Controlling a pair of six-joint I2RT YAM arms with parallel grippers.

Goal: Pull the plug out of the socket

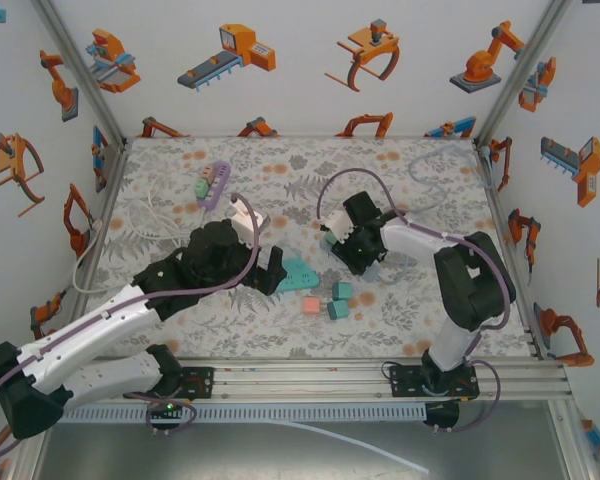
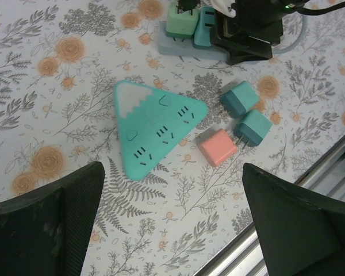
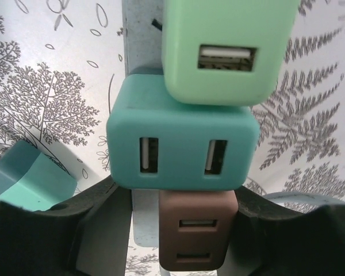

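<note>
right hand [image 3: 175,202], closed, grips the brown square plug [image 3: 198,236] seated in the grey plastic power strip [image 3: 141,34], beside a teal rectangular plug [image 3: 181,150]. left hand [image 2: 172,190] hovers spread and empty over the floral tabletop [image 2: 46,115].

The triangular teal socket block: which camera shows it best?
Left wrist view: the triangular socket block lies whole and face-up, every slot plain. The top external view shows it small, its left edge behind the left arm.
</note>
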